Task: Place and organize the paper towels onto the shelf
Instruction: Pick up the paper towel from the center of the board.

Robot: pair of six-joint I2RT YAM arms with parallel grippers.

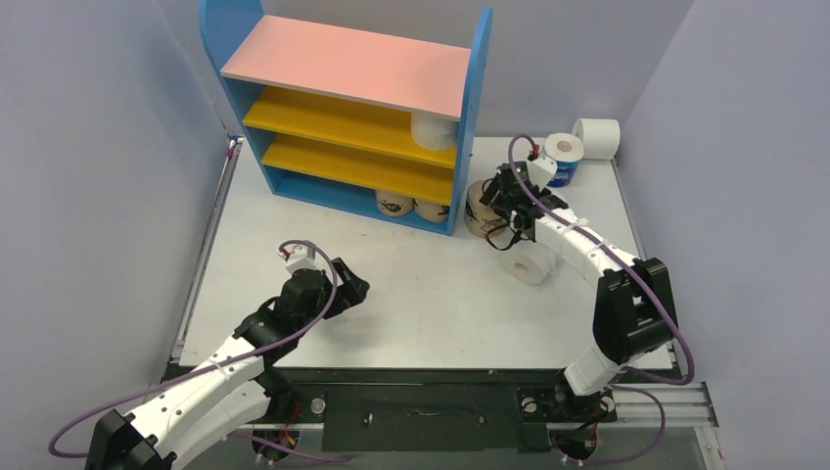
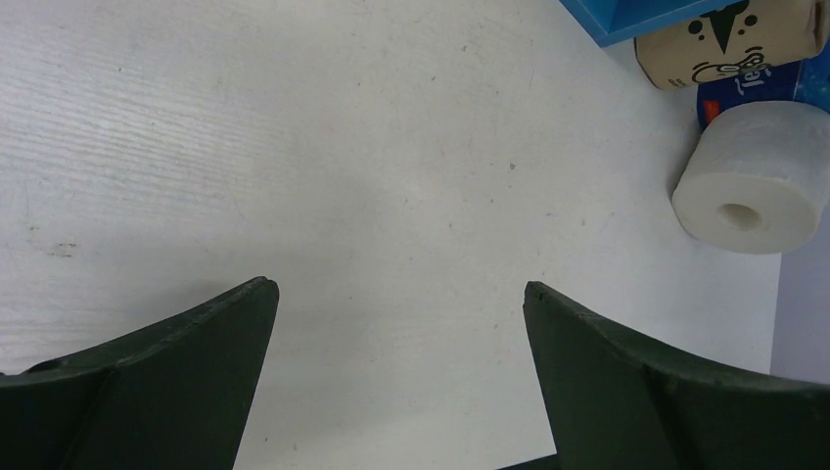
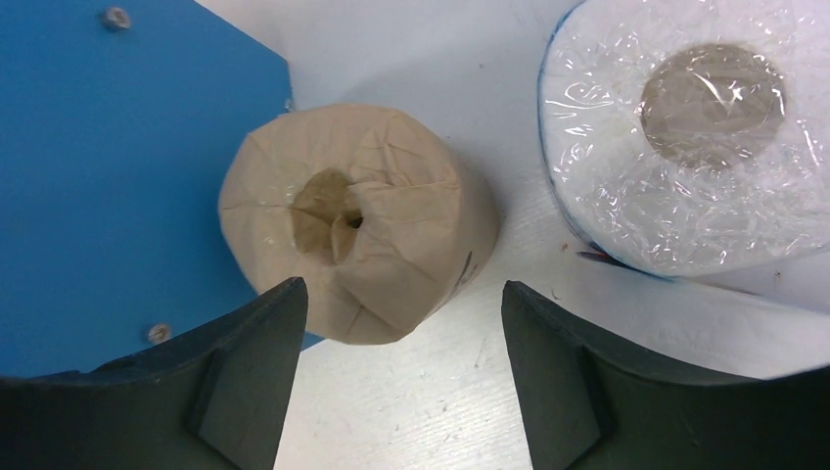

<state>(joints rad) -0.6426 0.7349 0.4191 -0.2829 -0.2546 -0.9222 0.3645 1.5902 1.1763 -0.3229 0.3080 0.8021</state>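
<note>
Shelf: the shelf (image 1: 343, 69) stands at 11 o'clock on the table (image 1: 421, 313), pink board on top, two yellow boards below, blue base and sides.
On the shelf: a shelved white roll (image 1: 434, 129) sits upright at the 3 o'clock end of the upper yellow board. A tan pair (image 1: 411, 207) with black prints lies side by side on the base at the same end.
Right arm: the right gripper (image 3: 401, 294) hangs at 2 o'clock on the table over a standing tan roll (image 3: 357, 230). Its jaws are partly spread to either side of the roll, with table showing between one finger and the paper, so it is not clamped.
Standing tan roll: upright, core facing up, just beside the shelf's blue side panel (image 3: 98, 176).
Blue-wrapped roll: the blue-wrapped roll (image 3: 685, 147) stands at 2 o'clock from the tan one, near it but apart.
Far white roll: the far white roll (image 1: 597, 137) lies at the table's 1 o'clock corner.
Lying white roll: the lying white roll (image 2: 749, 181) rests on its side at 5 o'clock from the tan one.
Left arm: the left gripper (image 2: 401, 289) is at 8 o'clock from the table's middle, jaws spread wide over bare tabletop and holding nothing.
</note>
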